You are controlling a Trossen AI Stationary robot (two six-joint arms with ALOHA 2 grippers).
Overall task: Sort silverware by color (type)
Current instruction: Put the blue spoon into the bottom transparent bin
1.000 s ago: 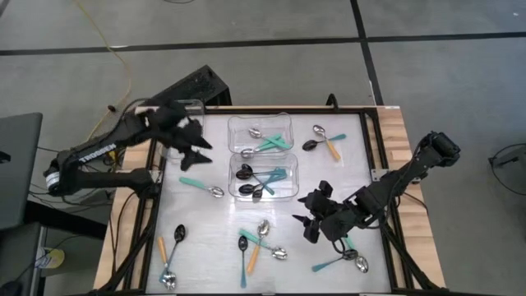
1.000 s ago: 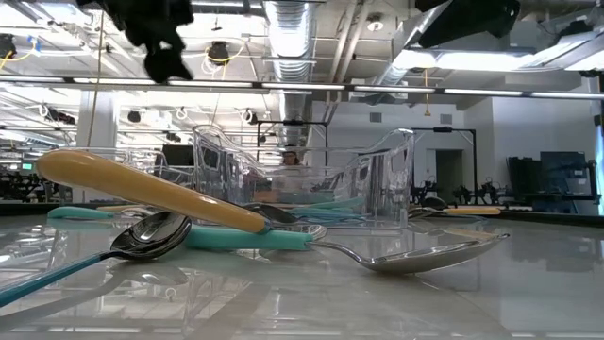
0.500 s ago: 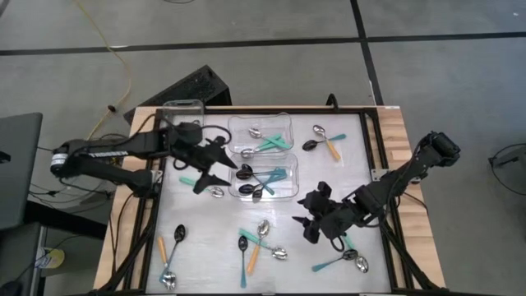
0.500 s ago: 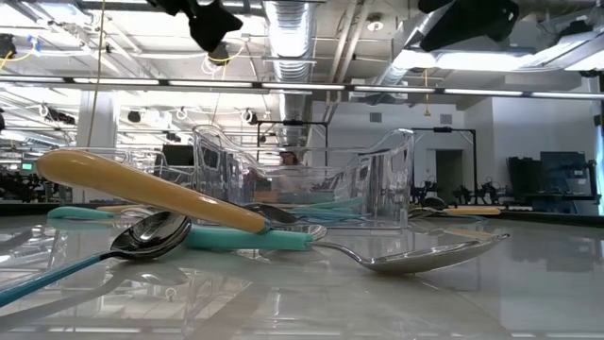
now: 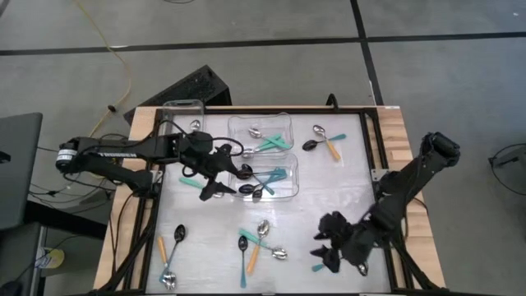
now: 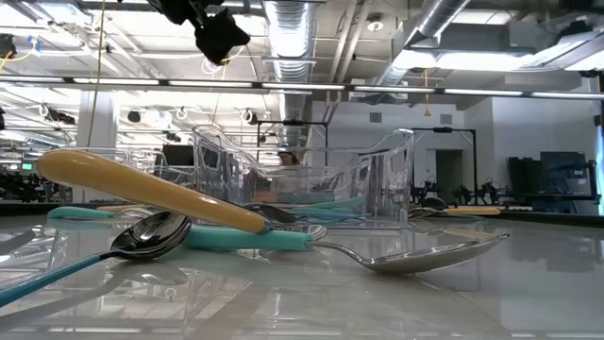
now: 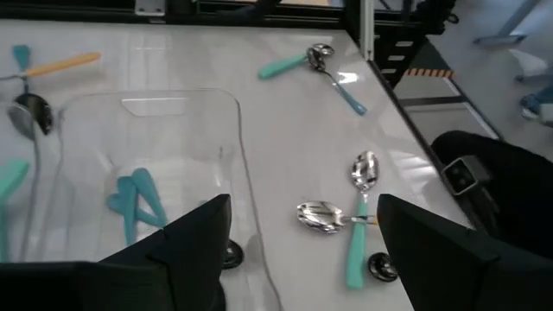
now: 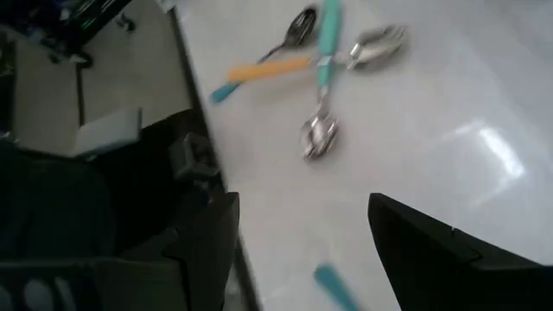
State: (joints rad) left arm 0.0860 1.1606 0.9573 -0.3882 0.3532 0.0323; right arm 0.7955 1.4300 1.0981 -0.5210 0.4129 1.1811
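Small spoons with teal or orange handles lie scattered on the white table: a crossed cluster near the front, a pair at the near left, a pair at the far right. More lie in two clear tubs. My left gripper is open and empty above the near tub's left edge; its wrist view shows the tub wall between its fingers. My right gripper is open and empty over the near right, above a teal-handled spoon.
A third clear tub stands at the far left corner. Wooden table borders and black frame rails run along both sides. In the low view an orange-handled spoon lies across teal-handled ones in front of the tubs.
My left gripper has moved from over the far-left tub toward the table's right and near edge, to the near tub's left edge. My right gripper has moved toward the table's near edge, over the teal-handled spoon at the near right. The spoons have stayed where they were.
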